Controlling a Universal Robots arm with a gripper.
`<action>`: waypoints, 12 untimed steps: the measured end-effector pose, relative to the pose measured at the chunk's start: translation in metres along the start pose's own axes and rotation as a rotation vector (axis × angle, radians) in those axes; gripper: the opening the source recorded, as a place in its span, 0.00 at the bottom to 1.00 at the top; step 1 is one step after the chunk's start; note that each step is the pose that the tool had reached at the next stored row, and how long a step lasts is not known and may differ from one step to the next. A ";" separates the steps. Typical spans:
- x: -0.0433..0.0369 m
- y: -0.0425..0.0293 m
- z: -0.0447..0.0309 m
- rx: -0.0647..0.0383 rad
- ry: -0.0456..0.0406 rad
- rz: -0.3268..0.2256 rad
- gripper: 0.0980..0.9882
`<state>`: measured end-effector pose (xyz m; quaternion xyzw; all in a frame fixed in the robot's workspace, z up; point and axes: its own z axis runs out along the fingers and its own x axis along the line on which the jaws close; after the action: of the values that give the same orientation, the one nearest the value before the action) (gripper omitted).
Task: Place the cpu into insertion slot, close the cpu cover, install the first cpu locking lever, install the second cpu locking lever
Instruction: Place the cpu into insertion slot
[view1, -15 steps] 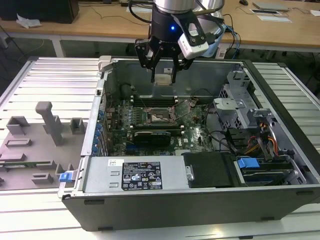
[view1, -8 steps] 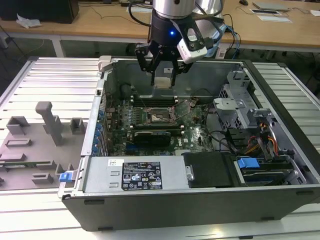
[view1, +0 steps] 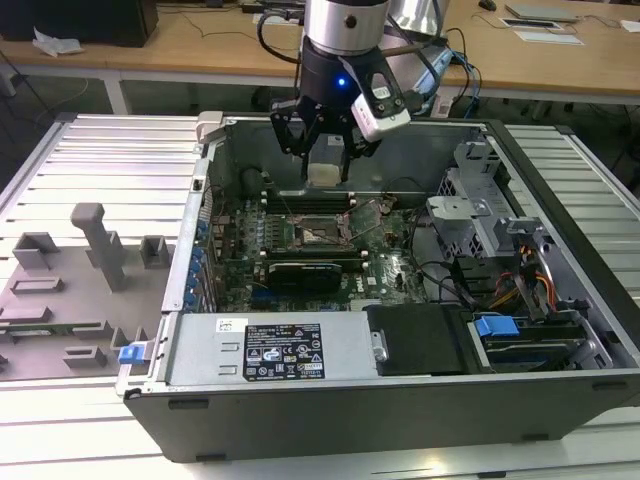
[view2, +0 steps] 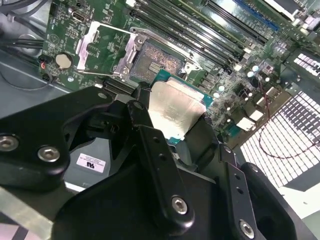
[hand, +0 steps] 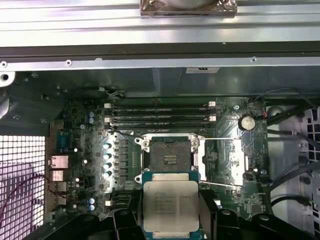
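Observation:
My gripper (view1: 324, 168) hangs inside the open computer case, shut on the cpu (view1: 322, 173). The cpu (hand: 170, 204) is a flat square chip with a silvery top and a green rim, pinched by its two side edges between black fingers (view2: 143, 109). It is above the motherboard, a little short of the insertion slot (hand: 169, 157), not touching it. The insertion slot (view2: 158, 62) is a square black socket with a metal rim and lies bare. The cpu cover (view2: 98, 46) is swung open and lies beside it. Two thin wire levers (hand: 224, 139) stick out over the cover side.
Long memory slots (hand: 157, 112) run just beyond the socket. A black expansion card (view1: 310, 271) lies on its near side. A silver power supply (view1: 270, 350), a drive cage (view1: 480, 215) and cables (view1: 520, 282) stand inside the case. A grey fixture plate (view1: 70, 290) lies at the exterior view's left.

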<state>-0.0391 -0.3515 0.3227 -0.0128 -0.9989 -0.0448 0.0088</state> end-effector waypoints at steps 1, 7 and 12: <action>0.0000 -0.0004 0.0046 0.000 -0.0002 0.000 0.50; 0.0000 -0.0008 0.0092 -0.001 -0.0069 0.074 0.50; -0.0001 -0.0008 0.0096 -0.003 -0.0151 0.166 0.50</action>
<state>-0.0392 -0.3515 0.3130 -0.0962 -0.9943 -0.0452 0.0049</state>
